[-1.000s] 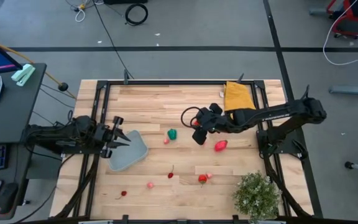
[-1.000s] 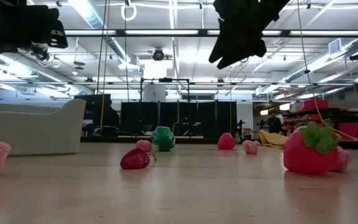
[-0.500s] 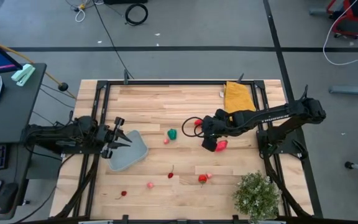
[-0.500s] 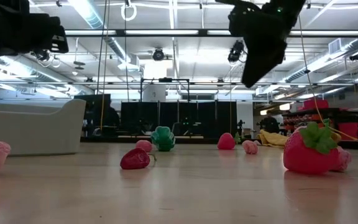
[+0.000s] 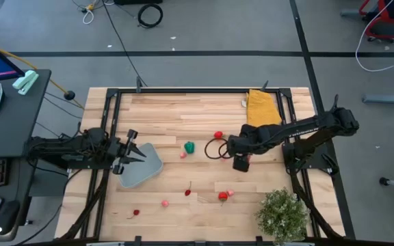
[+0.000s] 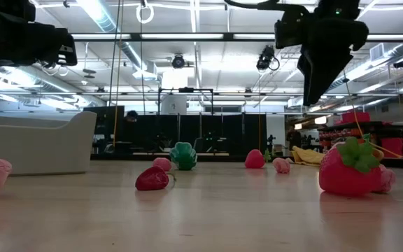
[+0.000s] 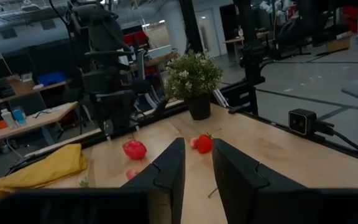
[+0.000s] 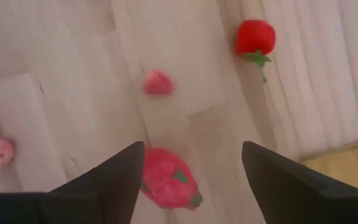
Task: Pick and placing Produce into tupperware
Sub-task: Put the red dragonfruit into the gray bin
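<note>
High view: the right claw [image 5: 241,162] is hanging over the counter [image 5: 204,109] above a red strawberry piece; the tupperware [image 5: 141,167] is lying at the counter's left, just beside the left claw [image 5: 132,152]. Scattered produce includes a green piece [image 5: 189,147].

Low view: the right claw [image 6: 320,87] is hovering clear of the large strawberry [image 6: 352,169].

Left wrist view: the left claw's fingers [image 7: 166,171] are standing narrowly apart, holding nothing.

Right wrist view: the right claw's fingers [image 8: 114,174] are spreading wide, with the strawberry [image 8: 166,177] lying between them, ungrasped.
</note>
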